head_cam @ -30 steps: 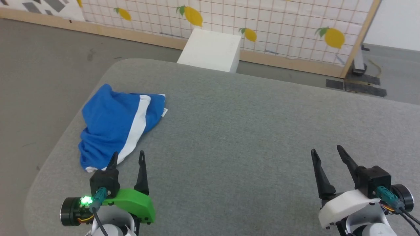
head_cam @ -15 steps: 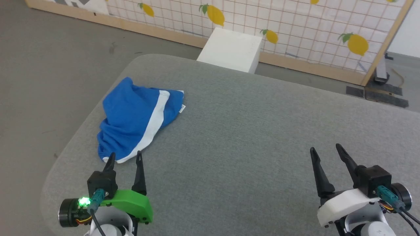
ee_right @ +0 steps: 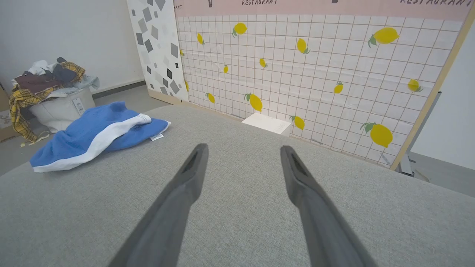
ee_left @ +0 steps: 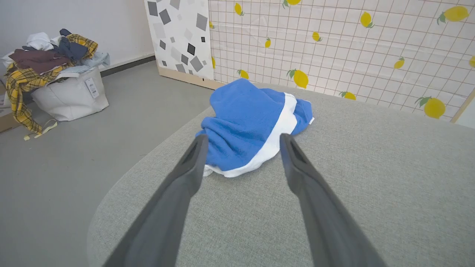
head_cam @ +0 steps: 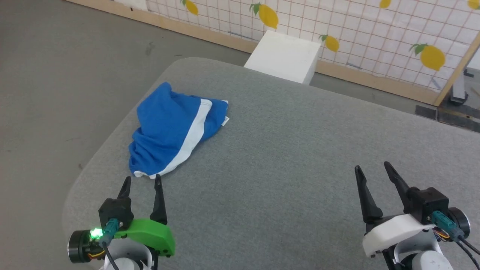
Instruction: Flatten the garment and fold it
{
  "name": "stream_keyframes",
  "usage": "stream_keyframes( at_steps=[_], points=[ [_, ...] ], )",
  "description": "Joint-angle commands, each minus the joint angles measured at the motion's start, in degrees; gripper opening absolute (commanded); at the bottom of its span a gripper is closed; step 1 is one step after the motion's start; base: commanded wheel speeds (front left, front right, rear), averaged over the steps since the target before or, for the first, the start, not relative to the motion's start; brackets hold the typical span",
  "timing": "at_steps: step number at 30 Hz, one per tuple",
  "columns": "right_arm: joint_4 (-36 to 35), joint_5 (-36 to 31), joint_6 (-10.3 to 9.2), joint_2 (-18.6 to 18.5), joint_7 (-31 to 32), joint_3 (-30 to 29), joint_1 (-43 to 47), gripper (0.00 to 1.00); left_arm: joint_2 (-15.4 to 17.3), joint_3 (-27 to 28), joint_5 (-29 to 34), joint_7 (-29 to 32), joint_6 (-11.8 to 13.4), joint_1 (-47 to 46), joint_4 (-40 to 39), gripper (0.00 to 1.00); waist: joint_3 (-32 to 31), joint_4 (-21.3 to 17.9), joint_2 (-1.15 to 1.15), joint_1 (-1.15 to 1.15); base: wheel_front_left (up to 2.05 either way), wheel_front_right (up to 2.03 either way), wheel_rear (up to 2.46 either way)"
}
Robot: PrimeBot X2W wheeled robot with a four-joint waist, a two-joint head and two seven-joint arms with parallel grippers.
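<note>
Garment [head_cam: 172, 131] is seen bunched and unfolded on the far-left part of the grey worktop [head_cam: 281, 150], near its rounded left edge. A white band [head_cam: 189, 140] is run diagonally across the blue cloth, from the far side down to the near hem. A small label [head_cam: 225, 120] is stuck out at the far right corner and laid on the worktop. Folds are humped up at the far-left side, as is shown in the left wrist view [ee_left: 245, 126]. The left end effector [head_cam: 143, 177] is placed just beside the near hem, fingers spread and pointed at the cloth; the tips are held above the worktop and do not touch it. In the left wrist view the hem is framed between its two fingers [ee_left: 243, 137]. The right end effector [head_cam: 372, 165] is kept well apart from the garment, at the near right over bare worktop, fingers likewise spread. In the right wrist view [ee_right: 243, 147] the garment [ee_right: 92, 137] is seen off to the left, label [ee_right: 157, 137] facing the camera. Beyond the worktop's far edge a white box [head_cam: 285, 56] is set on the floor [head_cam: 56, 75] against a lemon-print panel [head_cam: 375, 30]. A basket [ee_left: 66, 96] heaped with clothes [ee_left: 48, 52] is stood on the floor to the left.
</note>
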Motion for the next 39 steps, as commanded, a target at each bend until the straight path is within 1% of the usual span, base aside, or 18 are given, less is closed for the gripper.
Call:
stream_keyframes(
  at_steps=[1, 30, 39],
  points=[
    [0.3, 0.4, -0.07, 0.1, -0.6, -0.1, -0.9, 1.00, 0.5, -0.3, -0.6, -0.6, 0.6, -1.2, 0.4, 1.00, 0.1, 0.6, 0.00, 0.00, 0.00, 0.00, 0.00],
    [2.9, 2.1, -0.09, 0.1, -3.5, -0.2, -1.6, 1.00, 2.3, -2.6, -4.0, -4.0, 3.3, -2.2, 4.8, 1.00, -0.6, 8.0, 0.00, 0.00, 0.00, 0.00, 0.00],
    [3.8, 2.5, -0.10, 0.1, -4.5, 0.1, -2.1, 1.00, 3.1, -3.3, -5.4, -5.0, 4.3, -2.2, 5.8, 1.00, -0.4, 9.6, 0.00, 0.00, 0.00, 0.00, 0.00]
  ],
)
